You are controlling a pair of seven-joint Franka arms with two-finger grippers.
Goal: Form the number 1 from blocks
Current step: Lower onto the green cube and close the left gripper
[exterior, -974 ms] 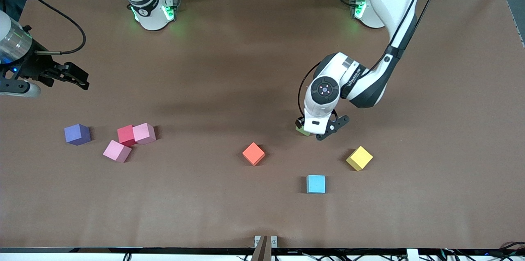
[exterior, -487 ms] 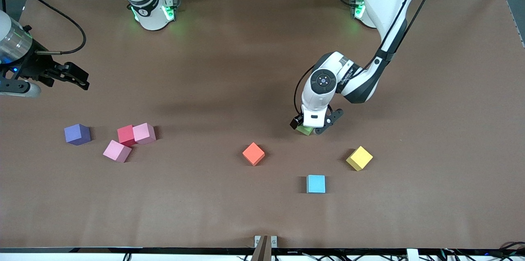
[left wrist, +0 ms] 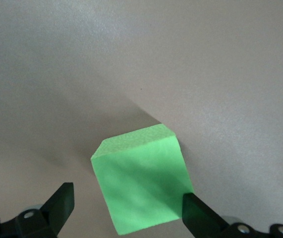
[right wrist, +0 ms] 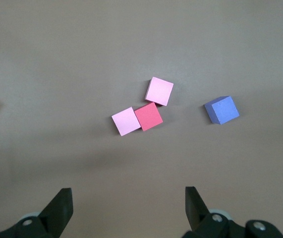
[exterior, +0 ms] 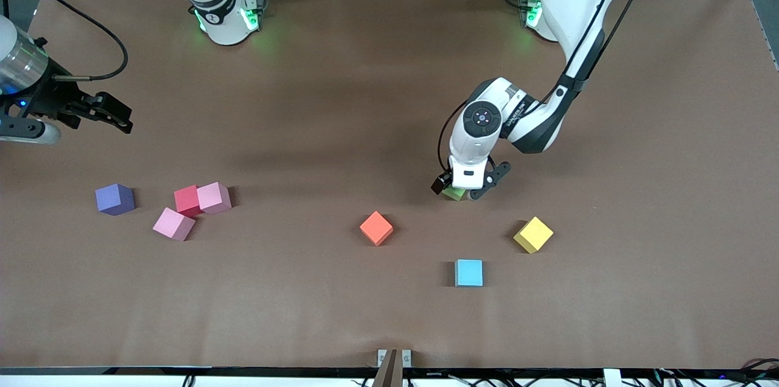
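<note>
Left claw (exterior: 461, 190) low at mid-counter, fingers spread around green block (left wrist: 140, 178), one touching its side. Right claw (exterior: 115, 115) waiting aloft, fingers apart, at the right arm's edge of the counter (exterior: 341, 101).

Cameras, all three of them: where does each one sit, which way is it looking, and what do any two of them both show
Front view: high across the table, facing both arms; shows left gripper at the green block, right gripper waiting.
Left wrist view: on the left wrist, looking down at the green block between its open fingers.
Right wrist view: on the right wrist, above the purple block; fingers open.
Shared: front and right wrist both show the purple block.
</note>
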